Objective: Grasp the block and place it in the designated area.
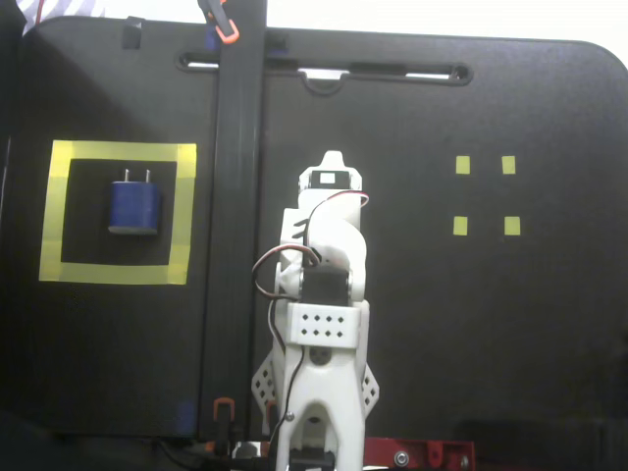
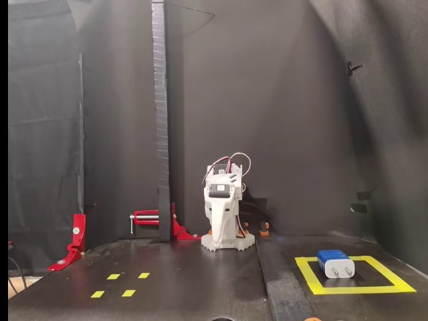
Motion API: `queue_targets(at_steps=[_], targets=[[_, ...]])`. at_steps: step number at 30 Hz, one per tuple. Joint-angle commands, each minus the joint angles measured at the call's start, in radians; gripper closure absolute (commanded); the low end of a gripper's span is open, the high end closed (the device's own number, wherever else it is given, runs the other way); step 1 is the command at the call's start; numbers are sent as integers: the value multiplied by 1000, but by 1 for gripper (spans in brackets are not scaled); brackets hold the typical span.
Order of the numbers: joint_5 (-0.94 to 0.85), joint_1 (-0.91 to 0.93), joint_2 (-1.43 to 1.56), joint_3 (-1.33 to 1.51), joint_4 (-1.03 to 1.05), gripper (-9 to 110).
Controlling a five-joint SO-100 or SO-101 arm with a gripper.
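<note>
The block [image 1: 134,206] lies inside the yellow square [image 1: 117,272], so placing looks done; the arm [image 1: 324,294] sits folded well apart, its fingers [image 2: 220,225] apparently closed and empty, needing nothing more.

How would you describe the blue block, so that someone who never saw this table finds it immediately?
In the fixed view from above, look left of the tall black post to the large square of yellow tape. The blue block lies inside it on the black surface, with two short pale prongs pointing toward the table's far edge. It is the only blue object; the four tiny yellow squares sit empty on the other side.
</note>
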Motion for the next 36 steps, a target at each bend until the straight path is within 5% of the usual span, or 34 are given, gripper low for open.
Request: queue_targets(at_steps=[1, 36], targets=[[-6, -2, 6, 5, 5, 101], [38, -3, 6, 5, 5, 101]])
